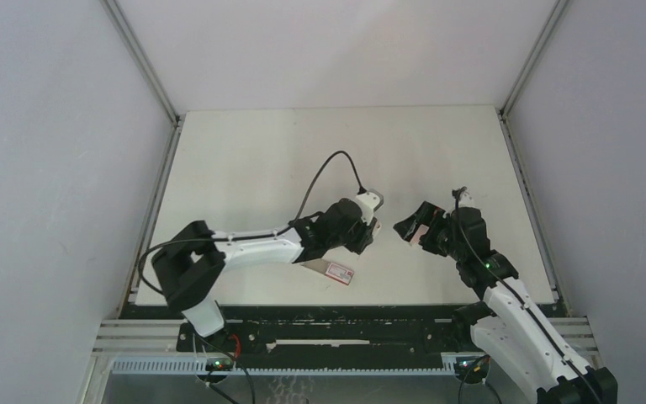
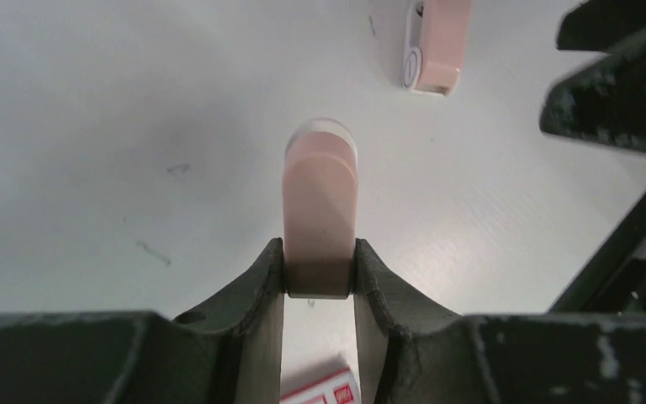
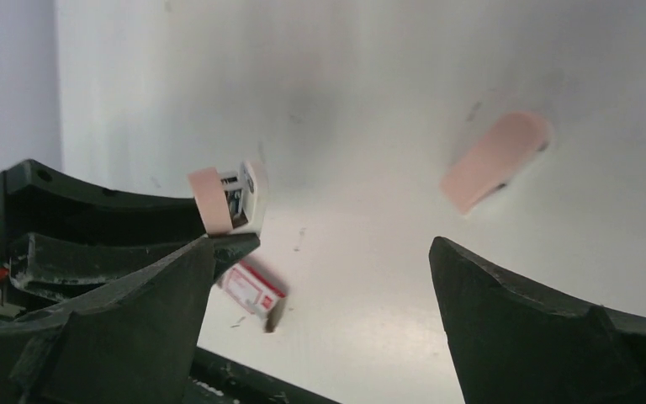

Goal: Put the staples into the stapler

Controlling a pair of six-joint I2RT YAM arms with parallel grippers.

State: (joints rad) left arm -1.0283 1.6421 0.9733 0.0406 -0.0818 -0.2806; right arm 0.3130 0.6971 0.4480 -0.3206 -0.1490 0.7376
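White table [image 1: 261,160], pink-red staples box [image 1: 339,272], white label, left fingers [image 2: 252,295] gripping pink block [image 2: 320,202], right fingers [image 3: 513,320] spread.

Nothing here reads clearly. The staples box [image 1: 337,271], lying near the six o'clock edge of the desk [image 1: 261,151], carries a white label patch with red print, too small and blurred to make out.

Right gripper [image 3: 343,244] gapes wide; staples pack [image 3: 252,290] lies on the table [image 3: 370,126]
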